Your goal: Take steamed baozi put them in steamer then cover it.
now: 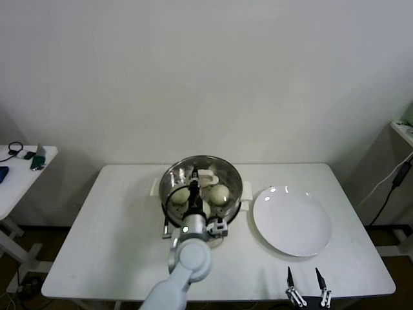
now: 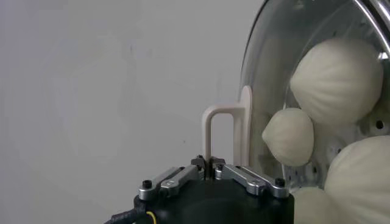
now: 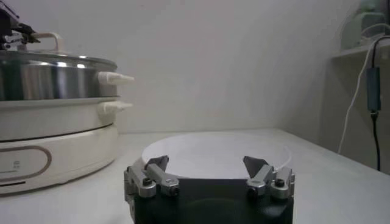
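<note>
Head view shows the left tool [image 1: 194,173] pinching the cream-white bar handle [image 1: 205,175] of the round clear glass cover [image 1: 201,181], which sits on the shiny steel steamer [image 1: 233,194] directly beneath it. Pleated cream-white baozi [image 2: 336,80] lie under the glass. The right tool [image 1: 303,278], fingers spread, hangs near the desk's [image 1: 116,226] front edge, just before the flat white plate [image 1: 292,221].

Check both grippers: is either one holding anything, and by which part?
The left gripper is shut on the glass cover's cream-white bar handle, over the steamer. The right gripper is open and holds nothing.
</note>
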You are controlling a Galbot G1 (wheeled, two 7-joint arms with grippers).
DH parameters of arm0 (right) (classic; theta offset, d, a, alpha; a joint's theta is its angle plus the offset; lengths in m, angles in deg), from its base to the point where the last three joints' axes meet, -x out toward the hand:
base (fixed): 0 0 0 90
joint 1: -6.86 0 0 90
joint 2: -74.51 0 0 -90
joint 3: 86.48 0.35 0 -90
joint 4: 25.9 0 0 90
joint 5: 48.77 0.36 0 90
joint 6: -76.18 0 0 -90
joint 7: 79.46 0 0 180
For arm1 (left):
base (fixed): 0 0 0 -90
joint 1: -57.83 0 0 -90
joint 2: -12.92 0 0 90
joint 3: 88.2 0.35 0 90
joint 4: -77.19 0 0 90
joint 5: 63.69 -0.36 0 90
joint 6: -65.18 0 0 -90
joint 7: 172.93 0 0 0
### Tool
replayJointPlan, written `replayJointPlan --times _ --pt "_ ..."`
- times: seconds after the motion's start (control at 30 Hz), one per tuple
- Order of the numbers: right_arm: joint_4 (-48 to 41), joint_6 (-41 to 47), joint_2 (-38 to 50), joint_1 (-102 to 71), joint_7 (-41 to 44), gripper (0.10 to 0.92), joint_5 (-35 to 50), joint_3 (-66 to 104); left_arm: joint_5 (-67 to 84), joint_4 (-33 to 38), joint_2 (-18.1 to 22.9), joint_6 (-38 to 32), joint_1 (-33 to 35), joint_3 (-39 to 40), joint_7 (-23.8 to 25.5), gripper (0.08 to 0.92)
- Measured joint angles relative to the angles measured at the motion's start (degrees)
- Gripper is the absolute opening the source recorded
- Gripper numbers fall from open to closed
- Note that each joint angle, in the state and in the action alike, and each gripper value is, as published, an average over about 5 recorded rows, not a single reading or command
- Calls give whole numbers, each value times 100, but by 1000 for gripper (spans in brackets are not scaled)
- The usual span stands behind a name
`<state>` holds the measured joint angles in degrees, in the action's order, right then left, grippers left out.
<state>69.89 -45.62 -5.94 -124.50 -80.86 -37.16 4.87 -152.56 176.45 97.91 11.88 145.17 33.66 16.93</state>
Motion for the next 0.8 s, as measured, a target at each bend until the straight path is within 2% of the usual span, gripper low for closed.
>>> replayJointPlan --times 0.2,0.3,0.8 --pt "2 12 8 -6 0 823 -3 14 -22 52 -80 -66 29 6 41 142" --pt "2 27 10 0 0 823 -3 23 2 100 -133 -70 37 36 92 174" --pt "-4 83 -21 8 27 823 -18 8 390 450 -450 -18 -85 197 362 586"
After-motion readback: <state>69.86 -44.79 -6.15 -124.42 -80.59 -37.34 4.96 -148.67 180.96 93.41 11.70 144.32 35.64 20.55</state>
